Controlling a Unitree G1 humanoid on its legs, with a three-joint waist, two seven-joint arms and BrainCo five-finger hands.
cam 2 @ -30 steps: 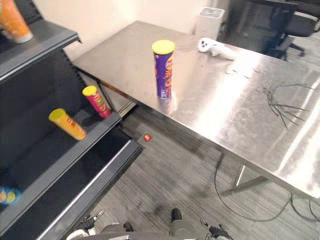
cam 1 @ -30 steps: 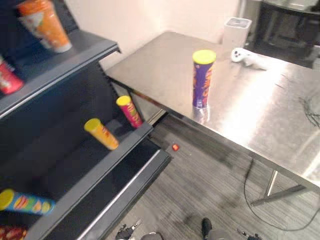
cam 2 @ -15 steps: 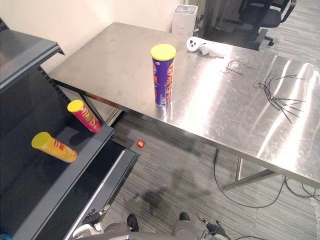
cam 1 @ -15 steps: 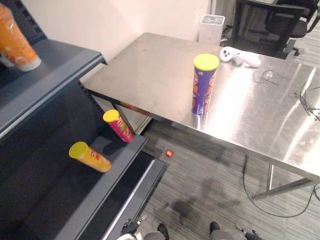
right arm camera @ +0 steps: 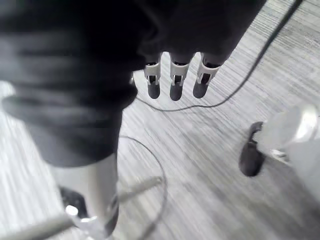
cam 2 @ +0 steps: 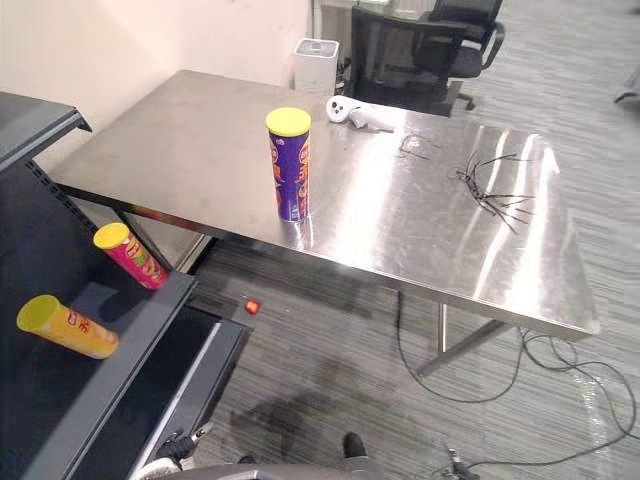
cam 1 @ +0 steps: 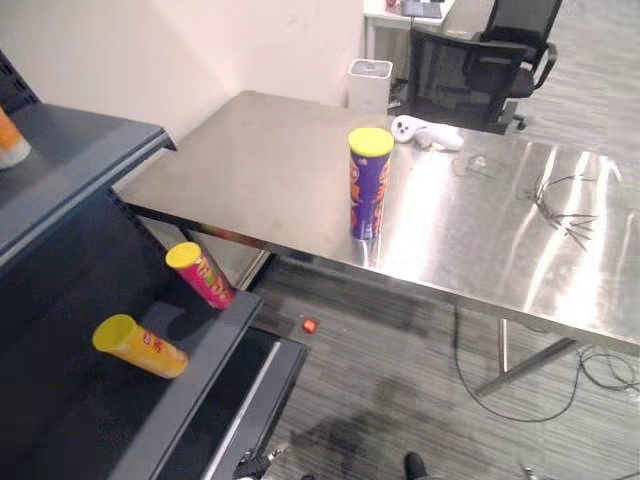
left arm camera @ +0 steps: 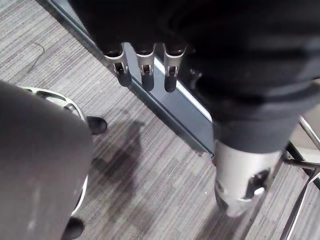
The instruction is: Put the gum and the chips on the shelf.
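**Where are the chips?**
We see a purple chips can (cam 1: 370,183) with a yellow lid. It stands upright on the steel worktop (cam 1: 260,170), near the front edge and toward the end next to the shelf (cam 1: 80,165). Nothing touches it.

**What is on the shelf?**
It is a dark unit on the robot's left. Two more cans stand upright on its lower board (cam 1: 205,365), apart from each other. A pink chips can (cam 1: 201,274) stands at the end of the board nearest the worktop. A yellow chips can (cam 1: 139,346) stands farther along.

**Is the gum there?**
We see a small red object (cam 1: 310,325) on the grey floor (cam 1: 400,380), below the worktop's front edge and just past the shelf's corner. We cannot tell what it is.

**And the hands?**
The left robot hand (left arm camera: 145,75) hangs over the floor beside the shelf's base, with its fingers straight and holding nothing. The right robot hand (right arm camera: 175,82) hangs over the floor too, its fingers straight and empty.

**Anything else on the worktop?**
A white controller (cam 1: 425,131) lies at the far side, and thin dark wires (cam 2: 480,185) lie toward the right end. Behind the worktop stand a white bin (cam 1: 369,82) and a black office chair (cam 1: 490,60).
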